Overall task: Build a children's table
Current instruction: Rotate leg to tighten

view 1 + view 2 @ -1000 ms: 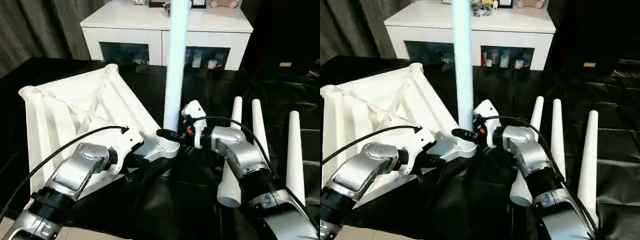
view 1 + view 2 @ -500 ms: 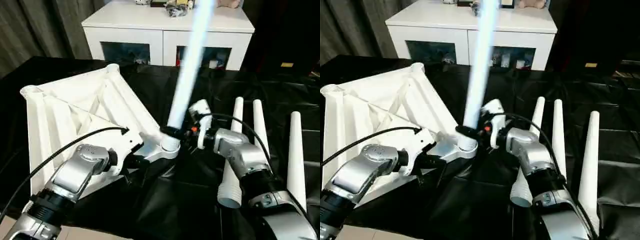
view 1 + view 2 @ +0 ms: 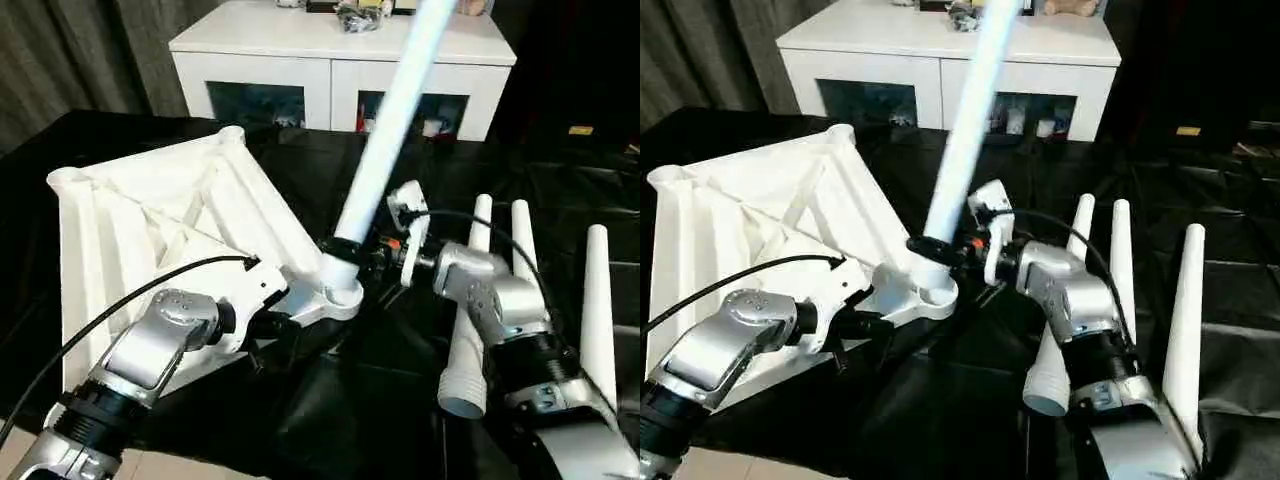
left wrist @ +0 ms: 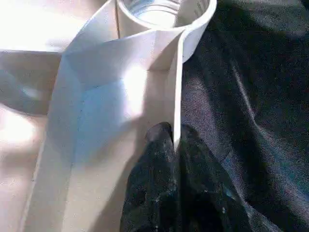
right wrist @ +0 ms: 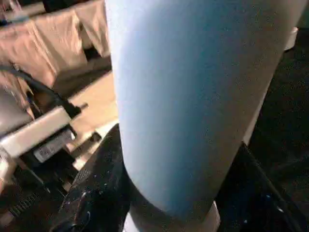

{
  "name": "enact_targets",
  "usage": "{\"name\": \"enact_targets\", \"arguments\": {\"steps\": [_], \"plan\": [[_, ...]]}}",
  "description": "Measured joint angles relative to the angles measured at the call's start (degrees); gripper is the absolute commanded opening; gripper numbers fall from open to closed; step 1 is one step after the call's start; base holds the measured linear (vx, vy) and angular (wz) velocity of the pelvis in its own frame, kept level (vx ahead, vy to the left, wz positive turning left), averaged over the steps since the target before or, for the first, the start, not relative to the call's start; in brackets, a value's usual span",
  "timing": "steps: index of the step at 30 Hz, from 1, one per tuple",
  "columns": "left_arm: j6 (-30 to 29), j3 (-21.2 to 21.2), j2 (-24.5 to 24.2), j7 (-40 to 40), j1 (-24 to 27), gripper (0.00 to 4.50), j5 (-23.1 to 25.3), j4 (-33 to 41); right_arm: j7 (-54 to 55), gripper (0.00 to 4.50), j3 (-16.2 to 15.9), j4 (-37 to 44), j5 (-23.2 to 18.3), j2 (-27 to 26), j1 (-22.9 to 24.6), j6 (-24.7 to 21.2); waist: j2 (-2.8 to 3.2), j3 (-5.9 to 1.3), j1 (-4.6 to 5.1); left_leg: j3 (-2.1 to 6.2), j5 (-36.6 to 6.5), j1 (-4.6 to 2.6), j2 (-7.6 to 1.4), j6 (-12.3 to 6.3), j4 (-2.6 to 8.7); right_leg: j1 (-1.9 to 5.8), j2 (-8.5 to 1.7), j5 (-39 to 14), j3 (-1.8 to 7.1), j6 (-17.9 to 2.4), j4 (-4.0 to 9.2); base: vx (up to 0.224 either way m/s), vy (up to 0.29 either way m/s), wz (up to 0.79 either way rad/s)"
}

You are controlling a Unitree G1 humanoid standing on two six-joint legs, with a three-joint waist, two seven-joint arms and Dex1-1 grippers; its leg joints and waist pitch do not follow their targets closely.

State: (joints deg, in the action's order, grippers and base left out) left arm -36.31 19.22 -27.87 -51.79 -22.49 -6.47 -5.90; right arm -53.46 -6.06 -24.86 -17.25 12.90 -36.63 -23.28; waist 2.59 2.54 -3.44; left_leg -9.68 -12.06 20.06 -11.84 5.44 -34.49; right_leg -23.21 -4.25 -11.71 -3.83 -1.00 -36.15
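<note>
3 spare legs [image 3: 520,300] lie on black cloth [image 3: 360,420] before cabinet [image 3: 340,60].

Left gripper [image 4: 176,145]: fingers pinched together on the rim of the tabletop [image 3: 150,215], just beside its corner socket; forearm runs in low from the near side. Right gripper [image 3: 345,252]: jaws half-spread, clamped round the leg [image 3: 385,140] just above that socket; wrist bent, forearm angling in from the right.
</note>
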Motion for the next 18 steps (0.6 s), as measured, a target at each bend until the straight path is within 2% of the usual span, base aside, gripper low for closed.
{"name": "enact_targets", "arguments": {"steps": [5,12,18], "plan": [[0.1,0.0,-0.1,-0.1,0.1,0.00,0.0,0.1,0.0,1.86,-3.6,-0.1,5.3,1.6,-0.1,1.3,-0.01,0.01,0.05,-0.01,0.0,0.01,0.00,0.01,0.01,-0.01,0.00,0.0,-0.01,0.0,0.00,0.000,0.000,0.00],[0.2,0.0,-0.2,-0.4,0.1,0.00,0.1,0.1,0.3,1.86,-6.0,-0.6,6.4,1.3,-0.1,1.3,-0.01,0.01,-0.01,0.00,0.0,0.01,0.01,0.01,0.00,-0.01,0.00,0.0,0.00,0.0,0.00,0.000,0.000,0.00],[0.1,0.1,-0.2,-0.4,0.1,0.00,0.1,0.1,-0.2,1.86,-7.5,-0.8,8.9,1.3,-0.5,3.4,-0.05,0.01,0.00,0.00,0.0,0.01,0.00,0.01,0.00,0.00,0.00,0.0,0.00,0.0,0.00,0.000,0.000,0.00]]}}
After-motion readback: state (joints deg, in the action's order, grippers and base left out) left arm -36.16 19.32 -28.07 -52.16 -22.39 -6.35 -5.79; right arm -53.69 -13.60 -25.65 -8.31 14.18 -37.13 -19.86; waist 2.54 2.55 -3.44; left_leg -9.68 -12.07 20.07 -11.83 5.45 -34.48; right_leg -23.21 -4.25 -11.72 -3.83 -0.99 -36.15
